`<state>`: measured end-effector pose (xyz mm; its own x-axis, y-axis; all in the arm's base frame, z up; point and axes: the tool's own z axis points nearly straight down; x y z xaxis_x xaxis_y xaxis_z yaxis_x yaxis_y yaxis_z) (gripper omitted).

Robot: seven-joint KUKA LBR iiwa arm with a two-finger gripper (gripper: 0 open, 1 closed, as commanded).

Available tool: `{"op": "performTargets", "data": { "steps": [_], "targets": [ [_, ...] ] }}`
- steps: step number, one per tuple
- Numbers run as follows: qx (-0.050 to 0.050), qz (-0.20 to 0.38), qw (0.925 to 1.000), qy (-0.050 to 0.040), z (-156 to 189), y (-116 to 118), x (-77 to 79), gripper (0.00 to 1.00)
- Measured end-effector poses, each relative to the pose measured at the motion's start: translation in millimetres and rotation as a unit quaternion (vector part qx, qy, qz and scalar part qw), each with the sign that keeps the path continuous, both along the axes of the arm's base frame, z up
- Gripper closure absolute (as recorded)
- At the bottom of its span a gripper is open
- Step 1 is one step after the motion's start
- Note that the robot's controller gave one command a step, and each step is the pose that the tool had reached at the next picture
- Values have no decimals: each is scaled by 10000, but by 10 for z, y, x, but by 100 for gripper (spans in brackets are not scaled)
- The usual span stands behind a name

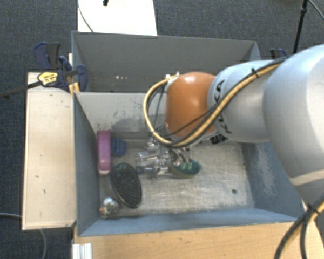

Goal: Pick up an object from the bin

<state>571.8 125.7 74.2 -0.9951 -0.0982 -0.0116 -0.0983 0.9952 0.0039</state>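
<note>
My gripper [154, 163] is low in the middle of the bin, its metal fingers just right of a black oval brush [125, 184] that lies on the floor. A green, rounded thing [187, 168] sits right beside the fingers on their right, partly hidden under the wrist. Whether anything is between the fingers is hidden from view.
A pink oblong block [103, 150] lies along the left wall with a small blue piece [117, 147] next to it. A small silvery thing [108, 204] rests in the front left corner. The orange cover and cables hide the bin's back middle.
</note>
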Motion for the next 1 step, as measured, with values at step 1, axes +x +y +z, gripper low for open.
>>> {"op": "performTargets", "data": {
  "steps": [1],
  "targets": [
    [-11,-186,9998,-2,1966,-108,27,100]
  ]
}}
